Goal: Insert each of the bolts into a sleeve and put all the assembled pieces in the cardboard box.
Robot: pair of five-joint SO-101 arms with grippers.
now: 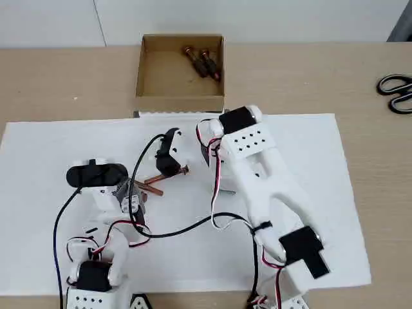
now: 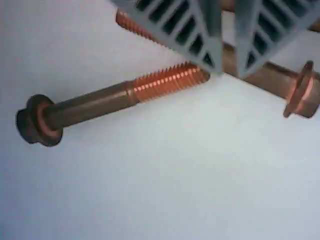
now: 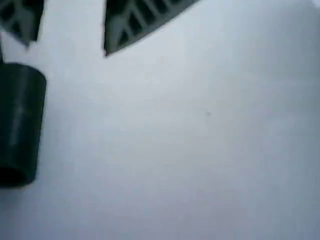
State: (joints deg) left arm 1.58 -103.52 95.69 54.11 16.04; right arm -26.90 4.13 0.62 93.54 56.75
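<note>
Three copper bolts lie on the white paper. One bolt [image 2: 115, 97] points its thread at my left gripper [image 2: 227, 74]; another bolt [image 2: 285, 85] passes behind that gripper. From above, the left gripper [image 1: 168, 167] sits right over a bolt [image 1: 174, 174], with another bolt [image 1: 149, 188] beside it. A dark sleeve [image 3: 19, 125] lies on the paper just beside my right gripper [image 3: 70, 47], which is open and holds nothing. In the high view the right gripper [image 1: 217, 180] is next to the sleeve [image 1: 228, 191]. The cardboard box [image 1: 147, 71] holds two assembled pieces [image 1: 201, 61].
The white paper [image 1: 309, 148] covers the middle of the wooden table. Scissors [image 1: 398, 90] lie at the far right edge. Cables loop between the two arms near the front of the paper.
</note>
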